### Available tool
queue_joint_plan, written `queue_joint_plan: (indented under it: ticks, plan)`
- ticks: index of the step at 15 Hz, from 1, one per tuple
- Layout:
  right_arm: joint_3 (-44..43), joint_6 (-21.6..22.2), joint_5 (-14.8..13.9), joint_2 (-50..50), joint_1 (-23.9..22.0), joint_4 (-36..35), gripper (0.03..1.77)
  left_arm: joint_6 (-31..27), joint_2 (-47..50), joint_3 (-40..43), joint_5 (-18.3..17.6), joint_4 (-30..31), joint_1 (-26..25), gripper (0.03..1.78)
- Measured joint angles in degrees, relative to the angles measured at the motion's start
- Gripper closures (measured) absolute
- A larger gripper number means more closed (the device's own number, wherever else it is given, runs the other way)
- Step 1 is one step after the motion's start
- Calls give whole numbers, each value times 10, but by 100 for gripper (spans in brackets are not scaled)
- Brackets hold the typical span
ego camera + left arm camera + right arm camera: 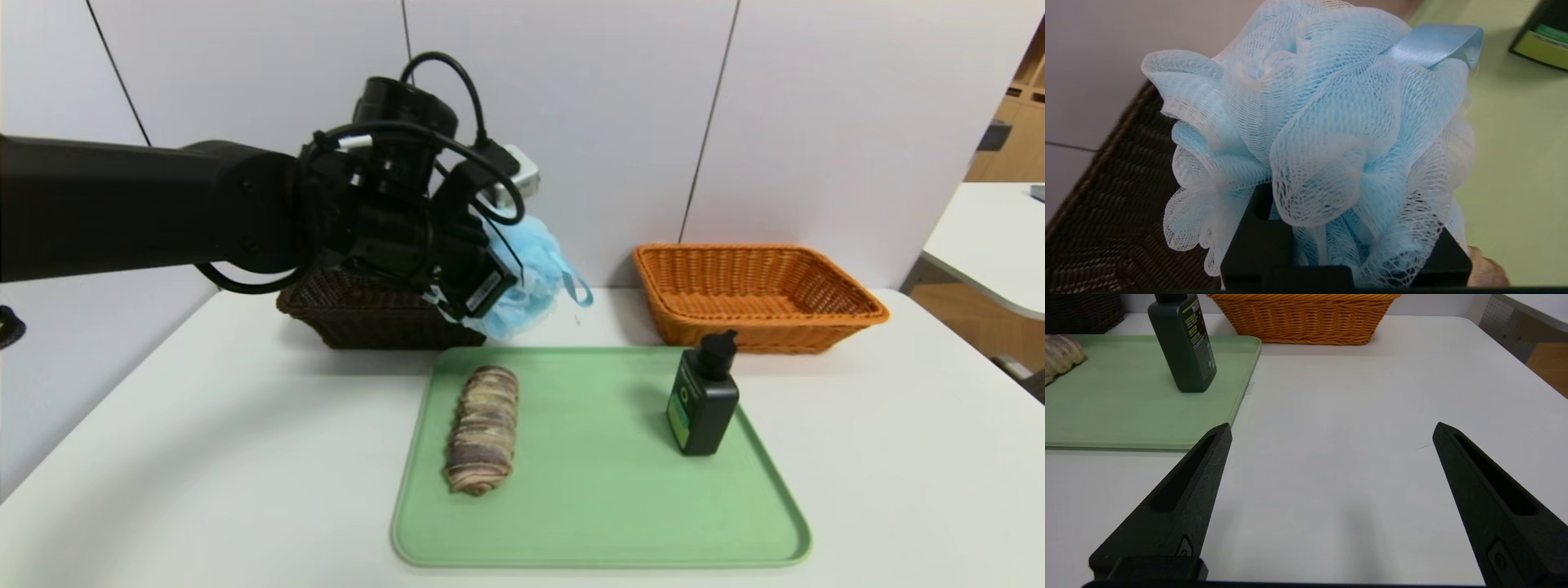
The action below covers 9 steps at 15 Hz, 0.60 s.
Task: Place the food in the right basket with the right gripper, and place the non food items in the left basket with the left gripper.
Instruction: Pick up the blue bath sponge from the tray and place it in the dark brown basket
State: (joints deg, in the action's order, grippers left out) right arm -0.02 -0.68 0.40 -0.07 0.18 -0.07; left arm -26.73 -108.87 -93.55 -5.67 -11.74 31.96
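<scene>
Starting nearest, at 6 o'clock: green tray (600, 523) on the white table (163, 490), holding two things well apart. Roll (482, 429) at about 9 o'clock of the tray's middle, lying lengthwise, untouched. Bottle (702, 396) at about 2 o'clock on the tray, upright, pump on top, near the tray's right edge.

Off to the right and low over bare table: right gripper (1331, 428), spread wide, holding nothing, parked; out of the head view entirely.

Farther back, at 11 o'clock from the tray: left gripper (478, 290), clamped on the pouf (1310, 134), mesh bulging out around both fingers (1257, 241), ribbon loop (1433, 43) dangling free toward the tray side. Held in the air at the right end of the dark basket (367, 314), apparently over that rim more than over the middle; hard to say exactly. Orange basket (755, 294) at 1 o'clock, beside the wall, with nothing seen inside.

Judged step: carrying the pouf into the dark basket; roll and bottle yet to be sorted.

Risks from here:
- Letting go this near the rim could drop the pouf on the edge, then rolling off toward the tray, being light and springy.
- Mesh or ribbon could snag on a finger or on the wicker, dragging the pouf back out on retreat.
- Bottle looks tall and narrow; clipping the pump later would likely tip it.
</scene>
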Motion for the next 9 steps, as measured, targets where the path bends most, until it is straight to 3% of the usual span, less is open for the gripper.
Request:
queue_joint_plan:
  ticks: [6,9]
  plan:
    - [0,0,0,0,0,0,10,2,-15,-29,0,0,-139,127]
    - [0,0,0,0,0,0,10,5,-43,-30,0,14,-183,127]
